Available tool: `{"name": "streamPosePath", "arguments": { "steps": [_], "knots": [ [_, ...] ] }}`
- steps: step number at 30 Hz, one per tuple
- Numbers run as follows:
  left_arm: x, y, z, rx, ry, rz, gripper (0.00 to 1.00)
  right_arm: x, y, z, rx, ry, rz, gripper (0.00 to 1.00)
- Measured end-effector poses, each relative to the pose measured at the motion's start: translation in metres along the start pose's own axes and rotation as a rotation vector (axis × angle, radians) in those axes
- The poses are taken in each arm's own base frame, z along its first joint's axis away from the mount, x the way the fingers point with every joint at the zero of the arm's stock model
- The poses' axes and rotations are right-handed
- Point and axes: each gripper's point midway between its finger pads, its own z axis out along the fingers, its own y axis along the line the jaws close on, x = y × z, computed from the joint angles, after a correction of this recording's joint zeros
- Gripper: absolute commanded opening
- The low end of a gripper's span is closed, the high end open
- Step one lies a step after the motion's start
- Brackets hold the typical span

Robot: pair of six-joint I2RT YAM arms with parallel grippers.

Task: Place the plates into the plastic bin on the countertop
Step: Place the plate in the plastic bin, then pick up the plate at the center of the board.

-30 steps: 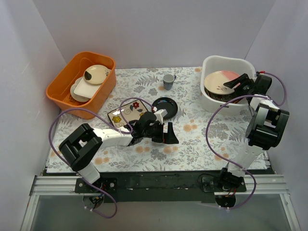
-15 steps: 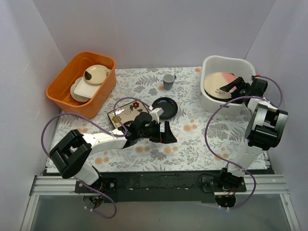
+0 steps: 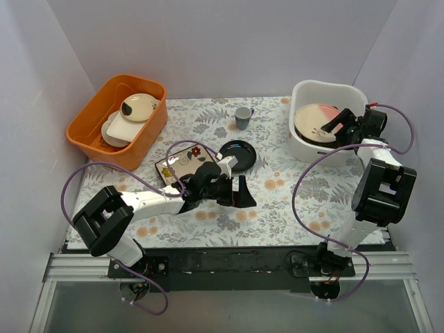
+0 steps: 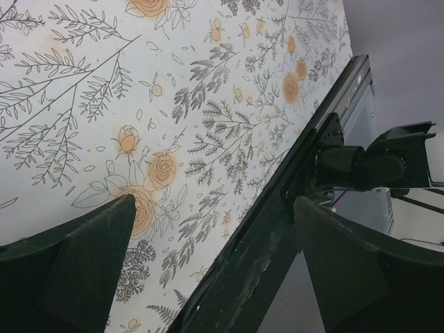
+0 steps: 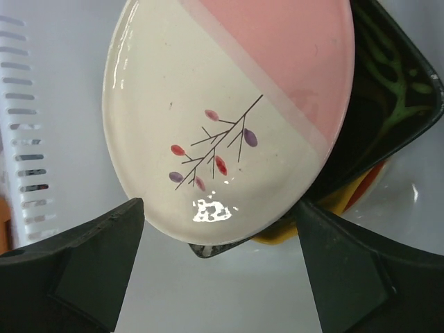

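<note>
Glossy pink-and-cream round plate (image 5: 229, 118) in slotted white bin (image 3: 323, 84); both jaws wide apart, apparently empty

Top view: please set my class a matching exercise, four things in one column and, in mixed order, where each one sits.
Things
1. pink plate
2. black plate
3. cup
4. cream dishes

Places
A. in the orange tub
B. alone on the far part of the cloth
C. in the white bin
D. on the cloth beside the square plate

Pairs: 1-C, 2-D, 3-B, 4-A
</note>
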Motion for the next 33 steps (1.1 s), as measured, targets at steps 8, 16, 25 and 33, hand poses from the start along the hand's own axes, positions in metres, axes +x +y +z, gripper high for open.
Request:
{"name": "streamPosePath", "arguments": {
  "steps": [8,16,25,33],
  "knots": [
    [-0.004,-0.009,0.008,0.027,0.022,0.026,0.98,-0.003,-0.004,-0.001,0.113,-0.055,-0.114,0.98],
    [-0.008,-0.016,0.01,0.042,0.025,0.046,0.98,-0.014,0.012,-0.043,0.099,-0.175,-0.169,0.98],
    [-0.009,-0.001,0.008,-0.048,0.016,0.023,0.98,0.008,0.076,-0.075,0.019,-0.215,-0.314,0.98],
    [-0.027,-0.004,-0.011,-0.112,-0.073,0.006,0.98,0.061,0.115,-0.083,-0.086,-0.151,-0.412,0.98]
  ]
}}
